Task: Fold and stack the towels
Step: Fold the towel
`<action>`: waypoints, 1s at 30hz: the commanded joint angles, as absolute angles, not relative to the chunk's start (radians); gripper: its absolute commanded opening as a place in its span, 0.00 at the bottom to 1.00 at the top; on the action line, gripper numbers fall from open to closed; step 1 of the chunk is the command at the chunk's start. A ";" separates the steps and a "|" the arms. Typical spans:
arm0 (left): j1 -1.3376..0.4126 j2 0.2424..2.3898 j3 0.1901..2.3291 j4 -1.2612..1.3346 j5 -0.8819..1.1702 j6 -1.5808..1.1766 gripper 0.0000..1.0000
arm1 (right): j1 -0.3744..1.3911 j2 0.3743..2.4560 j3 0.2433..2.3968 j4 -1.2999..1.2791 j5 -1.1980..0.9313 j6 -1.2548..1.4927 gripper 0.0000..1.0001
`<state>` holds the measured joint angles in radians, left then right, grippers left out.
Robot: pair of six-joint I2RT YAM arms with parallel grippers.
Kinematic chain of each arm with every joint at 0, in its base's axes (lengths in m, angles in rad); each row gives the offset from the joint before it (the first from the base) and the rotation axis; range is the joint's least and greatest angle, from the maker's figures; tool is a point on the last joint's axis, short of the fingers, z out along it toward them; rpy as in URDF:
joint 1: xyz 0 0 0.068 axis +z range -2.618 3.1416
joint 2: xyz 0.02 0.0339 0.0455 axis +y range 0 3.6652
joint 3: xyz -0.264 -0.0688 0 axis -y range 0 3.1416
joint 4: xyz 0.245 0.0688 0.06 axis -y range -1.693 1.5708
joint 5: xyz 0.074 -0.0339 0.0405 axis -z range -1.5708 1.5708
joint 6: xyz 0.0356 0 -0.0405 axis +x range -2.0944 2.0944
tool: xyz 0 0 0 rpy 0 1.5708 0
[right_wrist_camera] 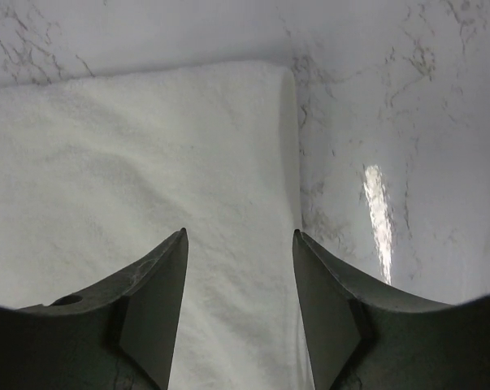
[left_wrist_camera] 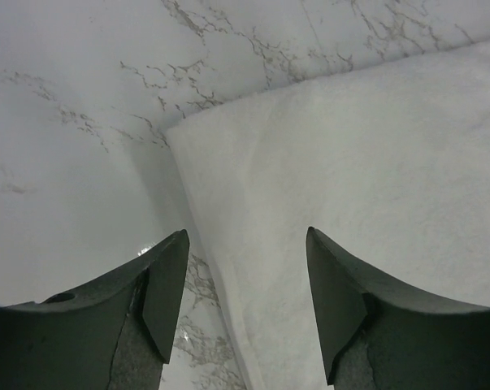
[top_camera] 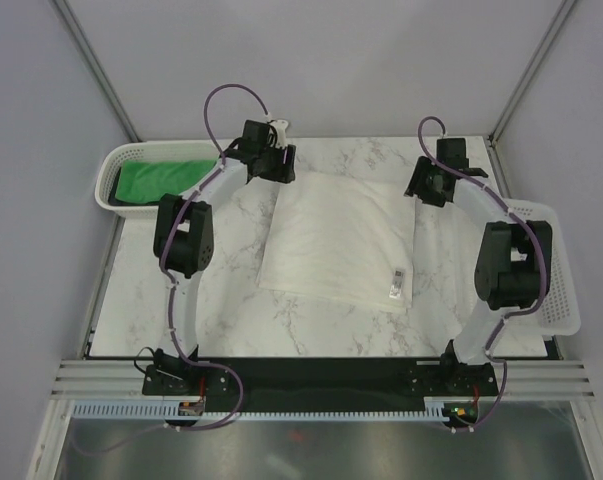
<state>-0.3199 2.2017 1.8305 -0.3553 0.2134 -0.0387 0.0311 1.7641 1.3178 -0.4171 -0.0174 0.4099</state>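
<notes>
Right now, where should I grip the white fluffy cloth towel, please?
Pinch its two far corners from above: the white fluffy cloth towel lies flat on the marble table, one corner exposed below the left end effector, one below the right end effector.

The left arm [top_camera: 184, 240] and right arm [top_camera: 509, 262] share black joint housings and white link tubes. A purple cable [top_camera: 233, 87] loops from each wrist. The left tool [left_wrist_camera: 246, 236] and right tool [right_wrist_camera: 239, 236] end in dark, tapered, wedge-shaped fingers [left_wrist_camera: 167, 284].

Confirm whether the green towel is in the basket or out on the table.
In the basket: the top view shows the green towel lying inside the white mesh basket at the far left.
</notes>
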 commanded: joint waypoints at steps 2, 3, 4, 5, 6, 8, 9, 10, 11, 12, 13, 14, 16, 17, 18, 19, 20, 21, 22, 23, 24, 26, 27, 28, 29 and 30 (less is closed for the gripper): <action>-0.311 2.289 1.986 -0.416 0.124 0.060 0.69 | 0.014 1.917 1.469 -0.365 -0.167 0.322 0.63; -0.305 2.301 2.000 -0.417 0.117 0.063 0.70 | 0.009 1.936 1.485 -0.365 -0.161 0.318 0.63; -0.301 2.322 2.025 -0.419 0.120 0.063 0.70 | 0.006 1.972 1.500 -0.365 -0.149 0.316 0.63; -0.296 2.332 2.035 -0.420 0.124 0.060 0.70 | 0.006 1.986 1.525 -0.365 -0.150 0.316 0.62; -0.290 2.341 2.046 -0.422 0.133 0.057 0.70 | 0.006 2.002 1.534 -0.362 -0.150 0.316 0.61; -0.282 2.371 2.075 -0.423 0.166 0.054 0.70 | -0.021 2.045 1.558 -0.362 -0.147 0.310 0.60; -0.278 2.382 2.088 -0.423 0.175 0.052 0.69 | -0.025 2.057 1.566 -0.362 -0.150 0.307 0.60; -0.279 2.396 2.103 -0.423 0.201 0.057 0.68 | -0.023 2.081 1.575 -0.365 -0.146 0.302 0.59; -0.279 2.405 2.109 -0.425 0.212 0.058 0.68 | -0.025 2.094 1.592 -0.364 -0.146 0.296 0.59; -0.278 2.411 2.117 -0.429 0.222 0.060 0.68 | -0.025 2.105 1.600 -0.364 -0.144 0.295 0.59; -0.276 2.416 2.129 -0.430 0.238 0.064 0.68 | -0.025 2.124 1.609 -0.365 -0.149 0.290 0.59; -0.276 2.427 2.132 -0.433 0.238 0.064 0.67 | -0.025 2.132 1.626 -0.367 -0.156 0.284 0.59; -0.273 2.434 2.152 -0.442 0.230 0.058 0.67 | -0.028 2.132 1.637 -0.383 -0.158 0.264 0.58; -0.272 2.439 2.155 -0.443 0.226 0.055 0.67 | -0.029 2.122 1.634 -0.383 -0.164 0.261 0.58; -0.265 2.438 2.158 -0.443 0.222 0.052 0.67 | -0.035 2.112 1.631 -0.382 -0.181 0.252 0.58; -0.264 2.437 2.164 -0.443 0.213 0.046 0.69 | -0.037 2.099 1.634 -0.383 -0.187 0.245 0.59; -0.255 2.441 2.172 -0.442 0.213 0.037 0.70 | -0.038 2.094 1.643 -0.387 -0.192 0.238 0.60; -0.247 2.445 2.178 -0.442 0.219 0.014 0.70 | -0.041 2.092 1.650 -0.390 -0.199 0.223 0.61; -0.239 2.453 2.200 -0.442 0.256 0.009 0.71 | -0.046 2.098 1.658 -0.391 -0.204 0.218 0.62; -0.223 2.476 2.226 -0.443 0.328 -0.035 0.71 | -0.058 2.118 1.672 -0.390 -0.234 0.210 0.63; -0.212 2.486 2.226 -0.443 0.328 -0.052 0.71 | -0.064 2.135 1.684 -0.390 -0.259 0.206 0.63; -0.183 2.509 2.256 -0.440 0.475 -0.072 0.71 | -0.077 2.180 1.741 -0.417 -0.317 0.192 0.65; -0.175 2.520 2.266 -0.442 0.512 -0.087 0.71 | -0.081 2.206 1.765 -0.435 -0.336 0.183 0.66; -0.169 2.537 2.275 -0.440 0.581 -0.089 0.71 | -0.081 2.247 1.785 -0.468 -0.357 0.163 0.66; -0.163 2.542 2.276 -0.440 0.616 -0.086 0.71 | -0.080 2.266 1.820 -0.478 -0.368 0.155 0.66; -0.157 2.546 2.278 -0.440 0.629 -0.072 0.71 | -0.080 2.276 1.830 -0.482 -0.373 0.150 0.66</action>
